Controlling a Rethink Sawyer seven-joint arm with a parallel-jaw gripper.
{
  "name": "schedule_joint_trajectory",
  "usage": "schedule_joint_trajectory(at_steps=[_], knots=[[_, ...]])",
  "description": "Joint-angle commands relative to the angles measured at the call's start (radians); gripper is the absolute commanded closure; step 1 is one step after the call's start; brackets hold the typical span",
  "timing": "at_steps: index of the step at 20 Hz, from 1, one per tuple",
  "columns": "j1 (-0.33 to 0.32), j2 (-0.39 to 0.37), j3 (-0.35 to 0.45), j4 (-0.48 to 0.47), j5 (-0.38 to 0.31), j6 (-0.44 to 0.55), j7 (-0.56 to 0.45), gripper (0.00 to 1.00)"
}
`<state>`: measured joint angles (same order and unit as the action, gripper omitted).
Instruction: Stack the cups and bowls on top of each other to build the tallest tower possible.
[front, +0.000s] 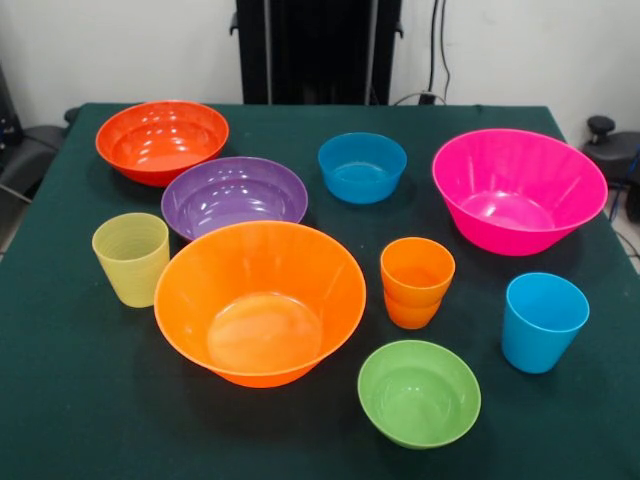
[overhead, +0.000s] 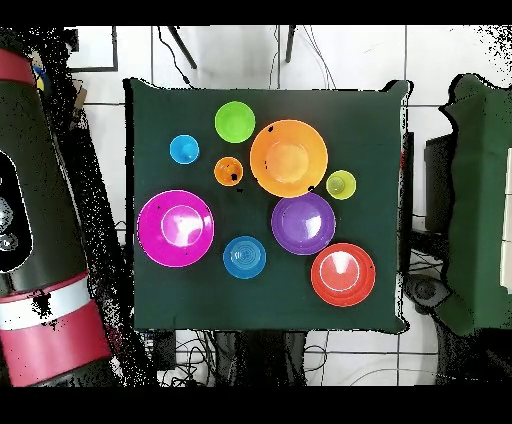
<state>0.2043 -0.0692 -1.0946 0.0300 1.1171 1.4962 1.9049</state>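
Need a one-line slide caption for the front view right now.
Six bowls and three cups stand apart, unstacked, on the green table; no tool visible.

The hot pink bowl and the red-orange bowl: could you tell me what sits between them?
The small blue bowl sits between the hot pink bowl and the red-orange bowl, clearest in the overhead view.

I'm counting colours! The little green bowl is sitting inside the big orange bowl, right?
Not quite. The little green bowl sits on the table by itself, beside the big orange bowl, which is empty. The front view shows it.
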Motion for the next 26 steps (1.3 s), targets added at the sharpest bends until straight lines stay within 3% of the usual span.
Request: schedule_joint_trajectory(at_steps=[1, 2, 4, 6, 9, 13, 18, 26], knots=[[-0.016, 0.031, -0.262, -0.003, 0.192, 0.126, 0.149, 1.00], [0.001, 0.027, -0.218, 0.016, 0.165, 0.140, 0.143, 1.00], [0.100, -0.026, -0.039, 0.157, -0.008, 0.132, 0.114, 1.00], [0.250, -0.146, 0.122, 0.456, -0.167, 0.036, 0.050, 1.00], [0.378, -0.274, 0.223, 0.774, -0.227, -0.123, -0.017, 1.00], [0.463, -0.361, 0.286, 1.007, -0.245, -0.314, -0.044, 1.00], [0.503, -0.408, 0.316, 1.129, -0.260, -0.420, -0.048, 1.00], [0.492, -0.434, 0.350, 1.158, -0.322, -0.459, -0.043, 1.00]])
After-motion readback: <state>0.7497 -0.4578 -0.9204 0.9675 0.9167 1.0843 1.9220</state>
